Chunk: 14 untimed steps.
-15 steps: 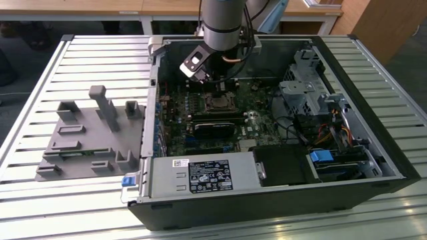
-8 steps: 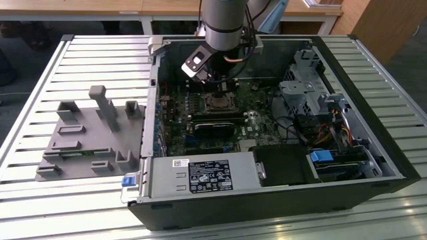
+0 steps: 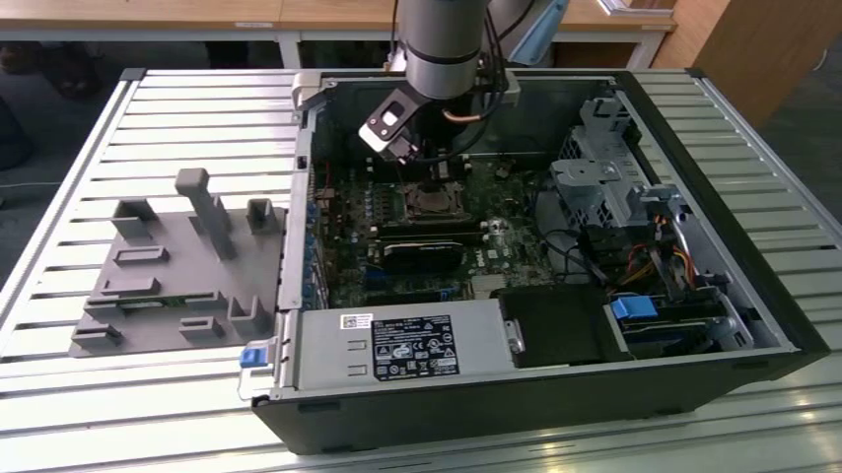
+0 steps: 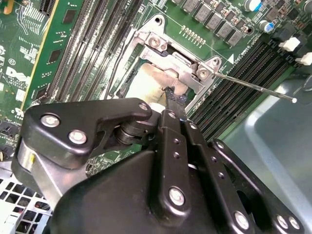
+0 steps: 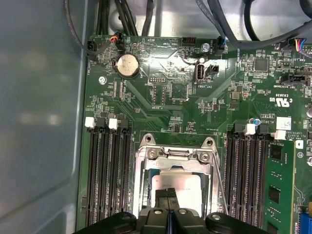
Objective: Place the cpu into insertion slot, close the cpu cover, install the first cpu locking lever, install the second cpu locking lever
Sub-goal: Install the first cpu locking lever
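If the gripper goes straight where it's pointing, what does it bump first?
Most likely the cpu: the gripper aims at its pale face inside the cpu cover window, though the gap left is unclear.

The exterior view stands high and well back, slanting down on the open computer case (image 3: 526, 409), the arm (image 3: 445, 44) at twelve o'clock. Both wrist views hang close over the insertion slot (image 5: 144, 168), which all three share: first straight down, second obliquely.

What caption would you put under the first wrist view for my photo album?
The shut gripper poised above the pale cpu lying in the silver-rimmed insertion slot on the green motherboard.
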Motion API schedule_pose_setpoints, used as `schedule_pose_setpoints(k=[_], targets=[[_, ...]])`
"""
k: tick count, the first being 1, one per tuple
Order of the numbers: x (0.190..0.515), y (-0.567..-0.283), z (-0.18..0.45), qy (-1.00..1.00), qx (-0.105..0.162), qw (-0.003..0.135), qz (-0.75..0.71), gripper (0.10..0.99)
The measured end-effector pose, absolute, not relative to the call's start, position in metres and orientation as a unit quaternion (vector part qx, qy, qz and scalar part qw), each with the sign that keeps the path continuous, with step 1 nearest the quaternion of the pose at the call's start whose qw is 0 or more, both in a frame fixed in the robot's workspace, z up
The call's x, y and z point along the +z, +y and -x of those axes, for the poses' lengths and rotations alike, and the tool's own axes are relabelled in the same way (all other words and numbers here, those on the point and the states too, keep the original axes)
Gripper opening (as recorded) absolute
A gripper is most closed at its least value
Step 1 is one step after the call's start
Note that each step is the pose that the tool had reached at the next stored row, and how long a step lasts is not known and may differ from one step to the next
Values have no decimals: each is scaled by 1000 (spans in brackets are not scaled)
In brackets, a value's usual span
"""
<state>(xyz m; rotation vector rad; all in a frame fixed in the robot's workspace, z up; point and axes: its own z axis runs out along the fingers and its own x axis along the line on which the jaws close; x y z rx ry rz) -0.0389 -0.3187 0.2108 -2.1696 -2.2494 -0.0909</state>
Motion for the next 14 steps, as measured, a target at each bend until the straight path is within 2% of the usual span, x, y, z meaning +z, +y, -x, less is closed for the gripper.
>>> schedule_pose_setpoints(k=[8,14], targets=[[221,-319,39,-719,-29,8,694,106],[241,-319,39,-719,-29,8,694,106]])
